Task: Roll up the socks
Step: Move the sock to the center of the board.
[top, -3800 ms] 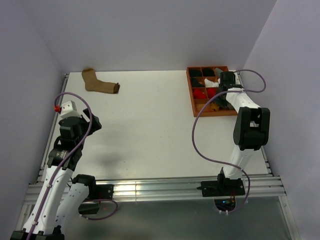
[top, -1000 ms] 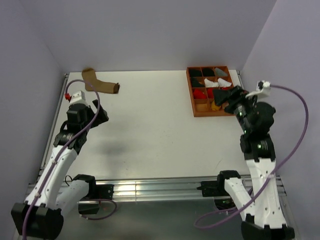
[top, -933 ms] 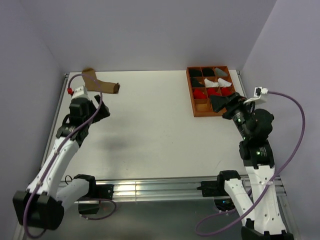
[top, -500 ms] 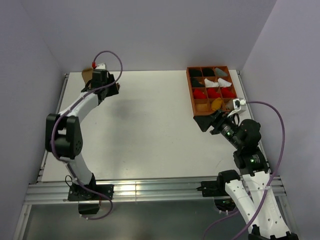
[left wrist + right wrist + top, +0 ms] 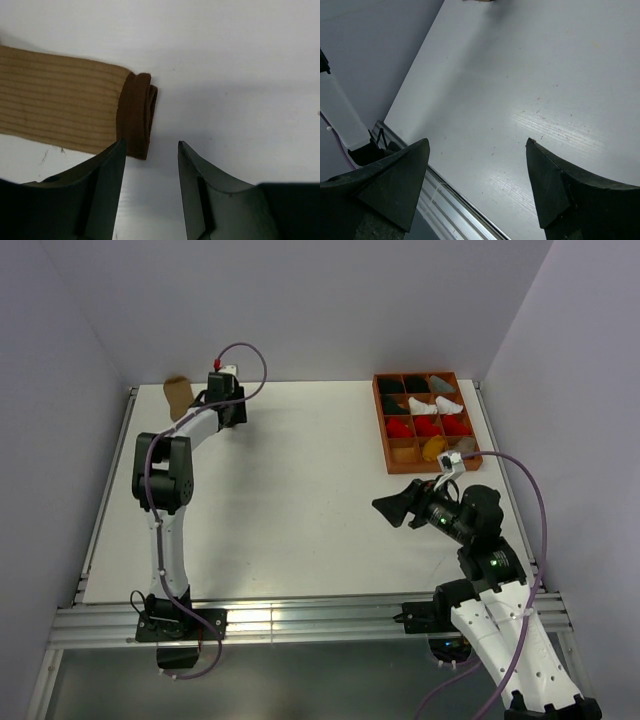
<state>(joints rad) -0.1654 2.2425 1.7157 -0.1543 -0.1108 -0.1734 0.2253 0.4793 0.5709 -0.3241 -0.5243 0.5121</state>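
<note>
Nearest the bases, the right pincer (image 5: 477, 142) hangs over bare table (image 5: 300, 500) with its jaws spread wide and nothing between them, well apart from any sock, so I judge it plays no part in this step. Farther out on the right, a mustard sock (image 5: 434, 448) lies in the near row of the compartment tray (image 5: 384, 430) already bundled and put away. The work is at the far left corner. There the left pincer (image 5: 151, 143) hovers low, its jaws partly apart and empty, above the end of the tan sock (image 5: 60, 107), which lies flat on the table with its dark cuff (image 5: 137, 116) pointing toward the table's middle. In the wrist view the gap between the fingers (image 5: 105, 190) sits over bare table just beside the cuff, and only one finger overlaps the cuff's corner. The step in hand looks like taking hold of the cuff to start the roll. To do it well, the pincer should shift sideways until both fingers straddle the cuff's edge. It should then come down to the table and pinch both lips of the opening together. A bite on one layer, or a finger landing on top, would likely just push the sock along. The roll should then run along the ribs, toward the toe.
</note>
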